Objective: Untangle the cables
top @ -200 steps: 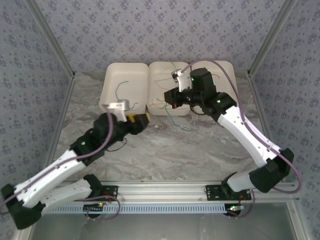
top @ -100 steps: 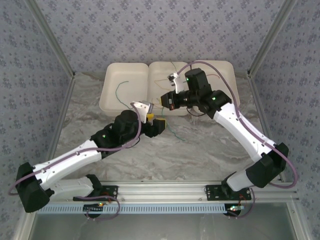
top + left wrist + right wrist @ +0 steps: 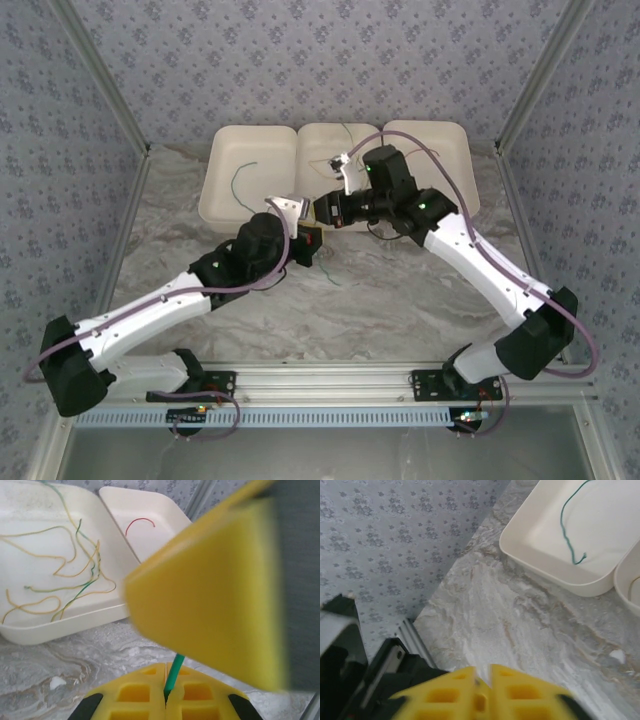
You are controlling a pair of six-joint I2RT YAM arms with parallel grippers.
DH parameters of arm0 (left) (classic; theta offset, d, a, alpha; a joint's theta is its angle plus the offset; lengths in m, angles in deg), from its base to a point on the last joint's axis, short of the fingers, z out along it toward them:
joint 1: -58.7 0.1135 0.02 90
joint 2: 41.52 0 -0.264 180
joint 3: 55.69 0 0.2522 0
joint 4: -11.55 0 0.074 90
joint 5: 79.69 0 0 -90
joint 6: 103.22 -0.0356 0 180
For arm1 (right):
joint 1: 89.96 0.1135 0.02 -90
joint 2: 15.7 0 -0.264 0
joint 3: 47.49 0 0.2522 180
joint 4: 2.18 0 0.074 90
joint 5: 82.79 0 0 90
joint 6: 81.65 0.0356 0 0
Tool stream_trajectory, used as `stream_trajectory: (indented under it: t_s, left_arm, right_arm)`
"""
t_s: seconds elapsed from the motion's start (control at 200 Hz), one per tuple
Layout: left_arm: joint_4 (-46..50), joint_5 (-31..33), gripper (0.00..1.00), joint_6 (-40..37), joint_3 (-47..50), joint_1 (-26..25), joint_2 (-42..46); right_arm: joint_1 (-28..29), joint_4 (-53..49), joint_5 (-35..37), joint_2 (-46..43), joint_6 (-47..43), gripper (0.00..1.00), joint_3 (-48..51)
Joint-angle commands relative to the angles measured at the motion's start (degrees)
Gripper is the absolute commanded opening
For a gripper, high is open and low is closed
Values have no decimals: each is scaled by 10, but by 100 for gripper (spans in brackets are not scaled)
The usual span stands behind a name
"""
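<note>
The left claw (image 3: 308,245) hangs over the middle of the counter (image 3: 400,300), its yellow fingers pressed together on the pinched green cable (image 3: 173,672), which rises from between the tips in the left wrist view. From above, that strand's free end trails toward 5 o'clock across the marble, so it looks drawn clear of the heap.

The right claw (image 3: 328,210) sits just at 1 o'clock of the left one, close enough that its yellow finger blurs across the left wrist view. Its tips show a slim gap, and I cannot tell whether they grip anything. The closeness suggests a hand-over of the strand.

At 12 o'clock stand three white trays. The middle tray (image 3: 65,625) holds the tangle (image 3: 60,575) of yellow and green strands yet to be separated. The left tray (image 3: 215,180) holds a lone green cable (image 3: 240,180) and the right tray (image 3: 145,545) a red cable (image 3: 140,522), apparently sorted by colour.
</note>
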Motion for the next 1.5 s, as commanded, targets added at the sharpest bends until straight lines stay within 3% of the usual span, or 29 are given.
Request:
stream_trajectory:
  t_s: [0.0, 0.085, 0.235, 0.385, 0.475, 0.764, 0.879, 0.919, 1.004, 1.069, 1.094, 1.214, 1.229, 1.239, 1.259, 1.274, 1.419, 1.494]
  left_arm:
    - [56, 18, 0, 54, -36, 47, 34]
    - [106, 6, 0, 68, -52, 101, 41]
    - [161, -72, 0, 81, -99, 237, 19]
    - [178, -145, 0, 86, -171, 374, -76]
    - [156, -202, 0, 95, -219, 431, -157]
    - [181, -300, 0, 81, -417, 464, -432]
    - [243, -320, 0, 59, -488, 464, -503]
    - [254, -318, 10, 51, -496, 464, -510]
    - [280, -277, 48, 40, -501, 464, -501]
    - [286, -244, 63, 38, -492, 464, -479]
    - [290, -232, 76, 38, -488, 464, -469]
    - [292, -184, 84, 40, -449, 464, -410]
    - [290, -178, 96, 41, -440, 464, -399]
    - [288, -174, 98, 41, -432, 464, -391]
    - [284, -165, 99, 42, -419, 464, -375]
    - [279, -160, 99, 43, -406, 464, -360]
    - [215, -96, 99, 53, -249, 462, -197]
    - [219, -18, 99, 39, -186, 446, -112]
  right_arm:
    - [-2, -2, 79, -67, -13, 39, 15]
    - [-2, 15, 136, -121, -11, 50, 44]
    - [4, 23, 198, -194, -10, 53, 96]
    - [20, 82, 215, -248, 15, 54, 196]
    - [38, 104, 223, -262, 25, 54, 233]
    - [69, 116, 221, -261, 26, 54, 262]
    - [68, 110, 224, -257, 18, 55, 263]
    - [67, 106, 226, -255, 15, 55, 264]
    - [63, 105, 229, -256, 13, 57, 269]
    - [58, 104, 231, -254, 14, 58, 271]
    - [57, 102, 233, -253, 15, 58, 270]
    - [51, 77, 262, -258, 12, 60, 261]
    - [51, 72, 271, -260, 11, 62, 260]
    - [50, 69, 276, -262, 11, 70, 259]
    - [49, 63, 288, -265, 10, 94, 258]
    - [48, 60, 298, -267, 9, 98, 257]
    - [39, 2, 478, -304, 22, 99, 260]
    - [39, -10, 586, -328, 6, 99, 275]
